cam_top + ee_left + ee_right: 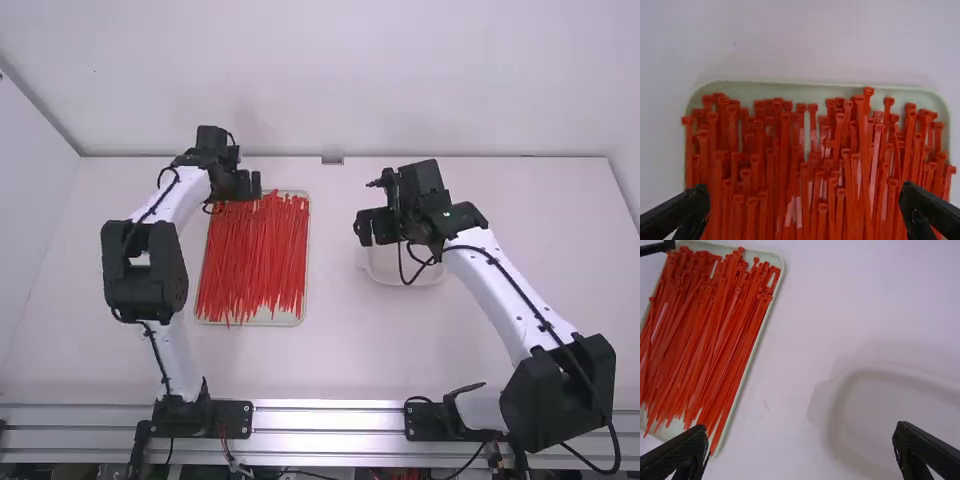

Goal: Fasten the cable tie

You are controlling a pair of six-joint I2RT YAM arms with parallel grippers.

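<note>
ties: slim orange plastic cable ties (pixel 255 255), square-headed, heaped lengthwise in pale round-cornered tray (pixel 805 87) | my left end effector (pixel 240 198) spread above their heads | my right end effector (pixel 800 452) spread over clear tub (pixel 890 405) | smooth white table (pixel 330 340) between tray and tub

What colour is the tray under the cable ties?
Pale green tray, clearest in the left wrist view.

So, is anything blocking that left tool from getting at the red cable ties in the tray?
Nothing visible does. The left tool hangs open right over the cable ties, at the far end of their tray, with only open air between it and the pile.
</note>
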